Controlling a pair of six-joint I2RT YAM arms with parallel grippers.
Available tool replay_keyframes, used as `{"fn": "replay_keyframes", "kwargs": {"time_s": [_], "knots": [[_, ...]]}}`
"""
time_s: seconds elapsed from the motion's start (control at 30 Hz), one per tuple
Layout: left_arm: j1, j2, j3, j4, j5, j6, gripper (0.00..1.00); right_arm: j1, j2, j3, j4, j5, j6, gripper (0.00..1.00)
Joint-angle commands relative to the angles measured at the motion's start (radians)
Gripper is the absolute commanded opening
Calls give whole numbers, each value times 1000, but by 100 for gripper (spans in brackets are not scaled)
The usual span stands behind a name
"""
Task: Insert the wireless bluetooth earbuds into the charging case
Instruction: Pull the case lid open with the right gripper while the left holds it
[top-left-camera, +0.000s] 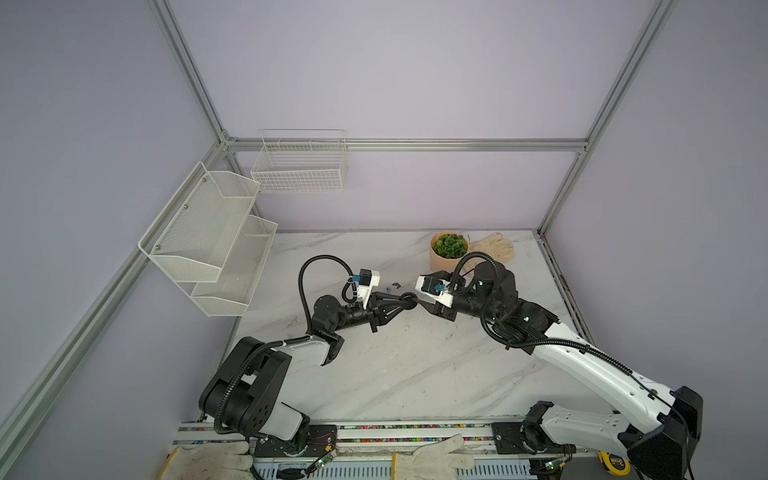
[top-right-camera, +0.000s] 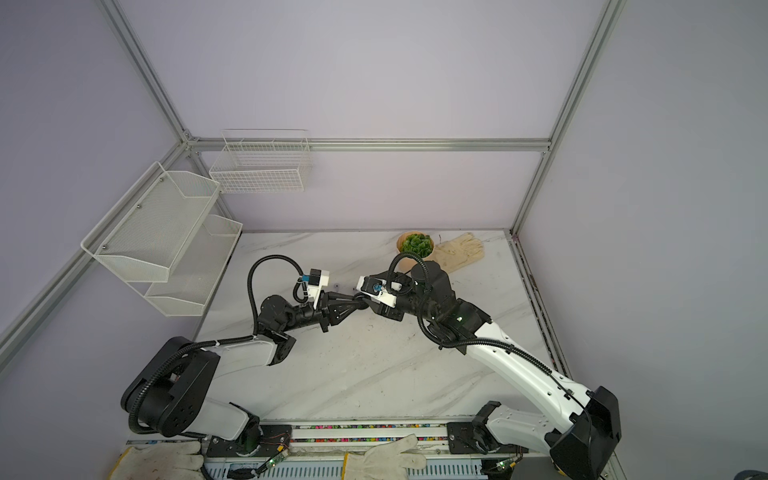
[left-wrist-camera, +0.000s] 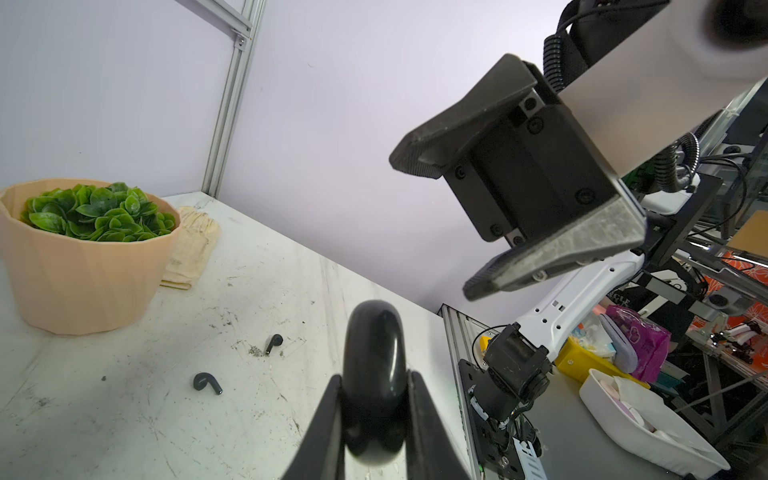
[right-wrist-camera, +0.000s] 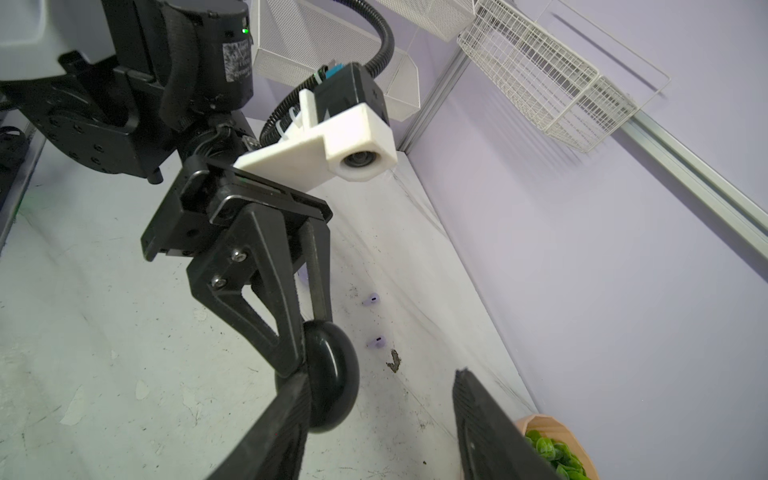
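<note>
Lilac walls (top-left-camera: 415, 83), marble table (top-left-camera: 415, 374), wire baskets (top-left-camera: 299, 166)

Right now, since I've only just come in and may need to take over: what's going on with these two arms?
The left gripper has its jaws shut on a round black case, which looks closed, holding it above the table. The right gripper is right beside the case with its jaws open and empty. Two black earbuds and two lilac earbuds lie loose on the table; none is in a case.
</note>
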Motion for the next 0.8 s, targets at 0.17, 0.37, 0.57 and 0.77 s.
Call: {"fn": "replay_keyframes", "kwargs": {"time_s": [0.17, 0.37, 0.57, 0.77], "knots": [[-5, 2, 22, 70, 0, 12, 0, 5, 23, 1, 0, 19, -29, 59], [-6, 8, 22, 83, 1, 8, 0, 6, 21, -9, 4, 2, -28, 59], [-10, 14, 24, 89, 7, -4, 0, 6, 51, -18, 35, 6, -27, 58], [-11, 19, 27, 90, 7, -7, 0, 6, 85, -9, 44, 31, -31, 58]]}}
